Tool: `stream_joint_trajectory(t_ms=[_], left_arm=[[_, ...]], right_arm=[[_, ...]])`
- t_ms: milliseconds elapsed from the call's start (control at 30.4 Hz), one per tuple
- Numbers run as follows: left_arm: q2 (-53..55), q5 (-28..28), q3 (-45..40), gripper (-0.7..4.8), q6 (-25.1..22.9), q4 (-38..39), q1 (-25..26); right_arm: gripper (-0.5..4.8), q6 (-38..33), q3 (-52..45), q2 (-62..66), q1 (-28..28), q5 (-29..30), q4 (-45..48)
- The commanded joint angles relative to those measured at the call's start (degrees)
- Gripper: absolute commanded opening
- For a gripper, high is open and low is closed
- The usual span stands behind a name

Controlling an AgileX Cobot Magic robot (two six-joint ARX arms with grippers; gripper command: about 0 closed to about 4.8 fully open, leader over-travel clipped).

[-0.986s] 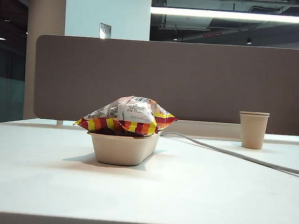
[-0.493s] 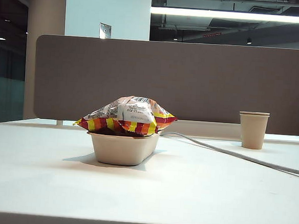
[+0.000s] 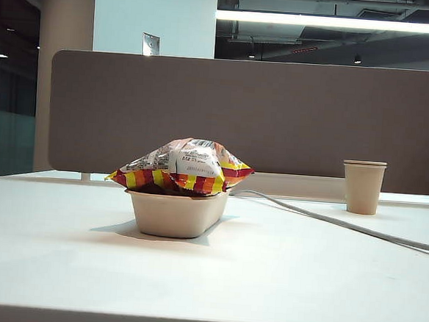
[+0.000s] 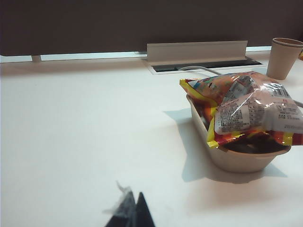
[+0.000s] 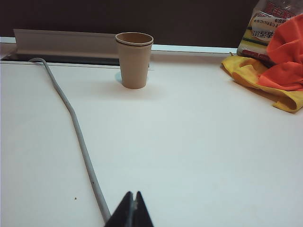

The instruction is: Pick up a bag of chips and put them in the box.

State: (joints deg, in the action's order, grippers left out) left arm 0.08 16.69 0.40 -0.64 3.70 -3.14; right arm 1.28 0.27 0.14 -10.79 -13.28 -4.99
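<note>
exterior view: the bag of chips (image 3: 182,166) lies on top of the box (image 3: 175,213), puffed up and overhanging its rim on both sides; the box stands on the white surface (image 3: 265,275), left of the middle.
bag and box from my left wrist view: the bag of chips (image 4: 251,106) rests across the box (image 4: 232,158), its striped edge hanging over the near rim, printed side up.
my left tool (image 4: 131,213): low above the surface, near the box but apart from it; fingers pressed together, holding nothing.
my right tool (image 5: 130,210): low above the surface, just beside the grey cable (image 5: 78,137); fingers pressed together, holding nothing.
paper cup (image 5: 134,59): upright near the back of the surface, well apart from the box.
cable course: it runs from a slot at the back past the cup toward my right tool.
cloths (image 5: 272,71): orange and yellow, heaped at the far side beyond the cup, with a printed packet (image 5: 265,23) behind them.
backdrop: a dark divider panel (image 3: 276,121) behind the surface.
</note>
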Motion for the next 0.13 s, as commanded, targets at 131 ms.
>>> stream_joint_trajectory(t_ms=[131], left_arm=[[0.0,0.0,0.1,-0.05,-0.4,-0.7,0.0]], right_arm=[[0.0,-0.1,-0.1,0.0,0.0,0.1,0.9]])
